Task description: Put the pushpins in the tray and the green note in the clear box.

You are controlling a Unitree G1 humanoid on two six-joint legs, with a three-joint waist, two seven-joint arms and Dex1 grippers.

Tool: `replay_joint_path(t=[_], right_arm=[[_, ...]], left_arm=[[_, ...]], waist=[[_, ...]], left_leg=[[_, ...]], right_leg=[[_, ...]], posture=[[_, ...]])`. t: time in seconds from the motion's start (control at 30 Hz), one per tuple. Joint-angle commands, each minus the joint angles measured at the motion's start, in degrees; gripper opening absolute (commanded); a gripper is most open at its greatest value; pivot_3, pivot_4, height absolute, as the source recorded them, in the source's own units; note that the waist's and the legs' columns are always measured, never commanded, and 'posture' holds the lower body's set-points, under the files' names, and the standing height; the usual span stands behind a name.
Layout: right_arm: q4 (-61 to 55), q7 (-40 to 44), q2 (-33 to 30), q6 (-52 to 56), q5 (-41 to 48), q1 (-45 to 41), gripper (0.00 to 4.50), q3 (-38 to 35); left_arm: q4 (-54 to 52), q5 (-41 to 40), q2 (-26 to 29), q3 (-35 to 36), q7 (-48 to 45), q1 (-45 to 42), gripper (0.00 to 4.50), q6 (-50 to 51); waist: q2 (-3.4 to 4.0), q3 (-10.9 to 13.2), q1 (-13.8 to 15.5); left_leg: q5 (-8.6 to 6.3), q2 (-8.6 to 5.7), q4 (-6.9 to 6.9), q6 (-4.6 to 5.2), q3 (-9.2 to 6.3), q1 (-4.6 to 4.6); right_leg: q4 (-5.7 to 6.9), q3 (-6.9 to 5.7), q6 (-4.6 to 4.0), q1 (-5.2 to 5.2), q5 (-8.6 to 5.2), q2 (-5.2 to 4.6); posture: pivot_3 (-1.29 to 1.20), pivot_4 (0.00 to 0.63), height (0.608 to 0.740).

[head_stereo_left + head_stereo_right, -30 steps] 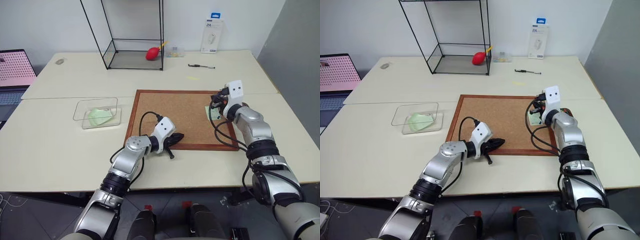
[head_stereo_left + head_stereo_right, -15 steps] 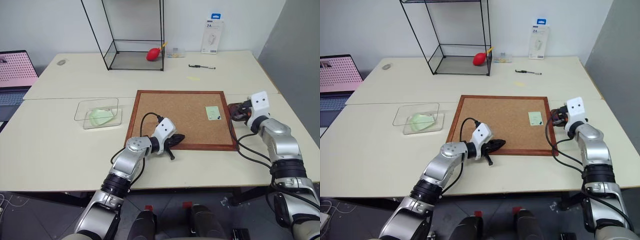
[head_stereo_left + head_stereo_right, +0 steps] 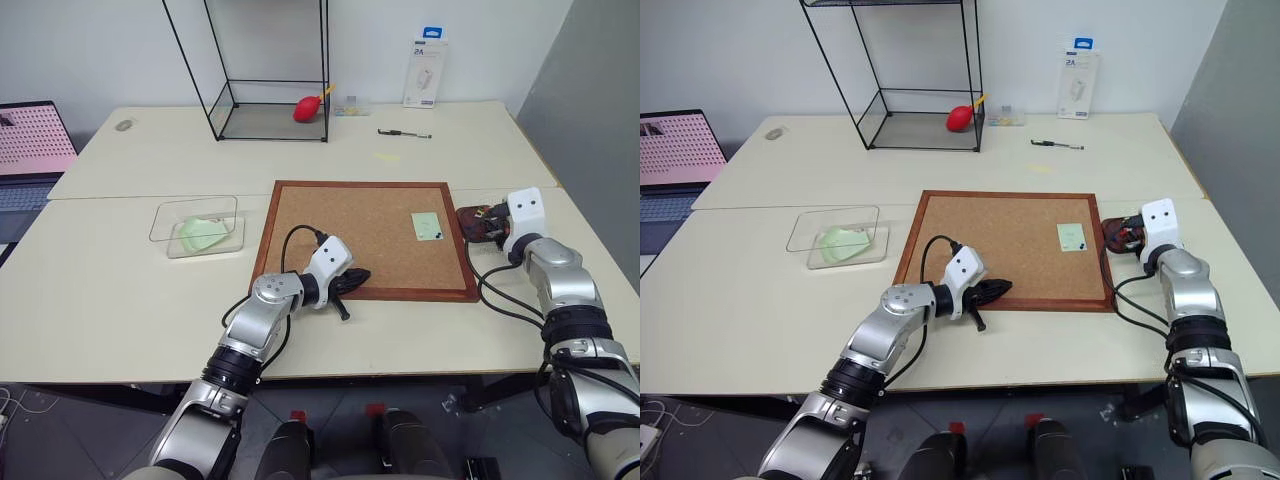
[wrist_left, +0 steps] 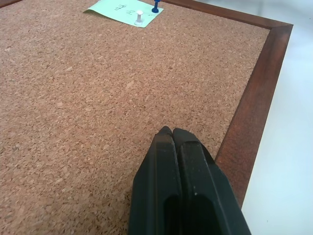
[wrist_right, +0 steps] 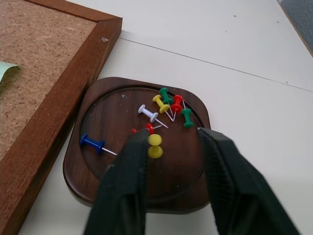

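The tray [image 5: 139,161] is sitting on the table [image 3: 120,290] just beside the cork board [image 3: 360,235], touching or almost touching its right frame; inside it pushpins [image 5: 168,105] are lying loose: a green, a yellow, a red and another green one clustered together, a white one and a small red one near them, a blue one lying nearer the board, and a yellow one at the tip of one finger of the right gripper [image 5: 173,142]; whether that pin is touching the finger I cannot tell; the gripper is hovering over the tray with its fingers spread apart and nothing between them. The green note [image 3: 427,225] is lying on the board near its right frame, pinned by a white pin [image 4: 139,18] and a blue pin [image 4: 155,7]. The clear box [image 3: 198,226] is standing on the table left of the board, well apart from the note, holding a rumpled pale green sheet [image 3: 202,232]. The left gripper [image 4: 172,133] is resting over the board's near edge with its fingers pressed together, empty. A second ago the right gripper was over the note; it has since swung off the board to the tray; the left gripper has stayed in place.
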Motion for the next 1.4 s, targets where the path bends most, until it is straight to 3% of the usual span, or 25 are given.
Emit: replay_joint_path(t=[0.03, 0.23, 0.57, 0.93, 1.23, 1.4], right_arm=[[-1.55, -0.14, -0.54, -0.62, 0.46, -1.69, 2.79, -0.75], [-3.55, -0.02, -1.06, -0.18, 0.82, -0.96, 4.0, -1.02], [-8.78, 0.47, -0.42, -0.22, 2.83, 1.78, 4.0, -2.67], [-25.97, 10.88, 4.66, 7.89, 13.0, 11.1, 4.0, -1.45], [-20.07, 7.93, 8.53, 4.24, 10.4, 9.06, 4.0, 0.5], [-16.34, 7.35, 8.67, 1.89, 9.08, 7.73, 3.09, 0.97]], left_arm=[[2.48, 0.99, -0.07, -2.04, -0.51, 1.98, 0.0, 1.14], [2.82, 1.14, 0.08, -2.09, -0.61, 1.98, 0.0, 0.8], [3.41, 1.49, 0.06, -2.4, -0.75, 1.92, 0.0, 0.01], [3.26, 1.42, 0.13, -2.21, -0.56, 1.94, 0.0, 0.08], [3.08, 1.45, 0.28, -2.17, -0.53, 1.81, 0.0, 0.39], [2.88, 1.4, 0.34, -2.06, -0.39, 1.93, 0.0, 0.53]], waist=[[0.0, 0.0, 0.0], [0.0, 0.0, 0.0], [0.02, -0.01, 0.01], [0.11, -0.1, 0.05], [0.13, -0.12, 0.07], [0.13, -0.12, 0.07]], left_leg=[[0.0, 0.0, 0.0, 0.0, 0.0, 0.0], [0.0, 0.0, 0.0, 0.0, 0.0, 0.0], [0.0, 0.0, 0.0, 0.0, 0.01, 0.0], [0.0, 0.01, 0.0, 0.0, -0.05, 0.01], [0.0, 0.01, 0.0, 0.0, -0.06, 0.01], [0.0, 0.01, 0.0, 0.0, -0.07, 0.0]], right_leg=[[0.0, 0.0, 0.0, 0.0, 0.0, 0.0], [0.0, 0.0, 0.0, 0.0, 0.0, 0.0], [0.0, 0.01, 0.0, 0.0, 0.0, 0.0], [-0.01, -0.04, 0.01, 0.03, 0.0, 0.01], [-0.01, -0.06, 0.01, 0.02, -0.01, 0.01], [-0.03, -0.07, 0.01, 0.02, -0.01, 0.01]], posture=[[0.0, 0.15, 0.74], [0.0, 0.15, 0.74], [0.0, 0.15, 0.74], [0.0, 0.15, 0.74], [0.0, 0.15, 0.74], [0.0, 0.15, 0.74]])
